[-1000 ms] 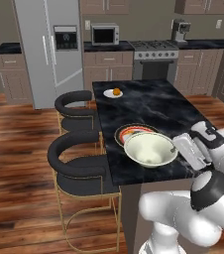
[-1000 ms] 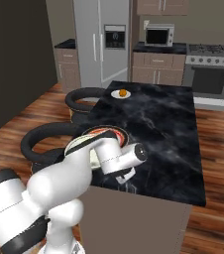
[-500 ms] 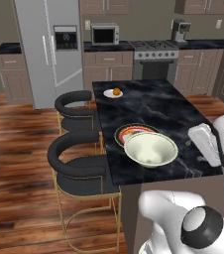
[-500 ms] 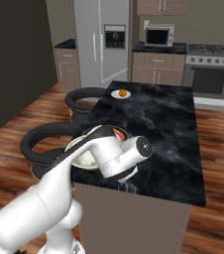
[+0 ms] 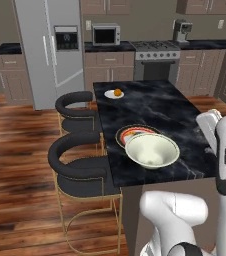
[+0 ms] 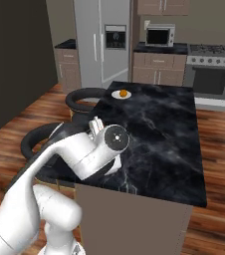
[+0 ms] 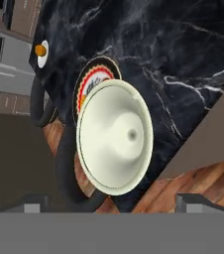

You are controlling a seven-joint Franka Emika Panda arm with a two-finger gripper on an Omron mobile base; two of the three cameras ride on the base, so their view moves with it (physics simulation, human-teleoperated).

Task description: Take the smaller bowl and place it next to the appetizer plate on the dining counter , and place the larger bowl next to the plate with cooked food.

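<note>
You have the larger bowl [image 5: 152,150] sitting on the dining counter [image 5: 165,107], touching and partly overlapping the near edge of the plate with cooked food [image 5: 133,134]. Beyond that plate, at the counter's far corner by the stools, lies the appetizer plate [image 5: 114,94]. Your gripper [image 7: 113,202] hangs in the air to the right of the bowl with its jaws spread wide, holding nothing.

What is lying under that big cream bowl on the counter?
The larger bowl overlaps the plate with cooked food; only the plate's black rim, red band and part of its pale centre peek out. The rest, including most food, is covered.
</note>
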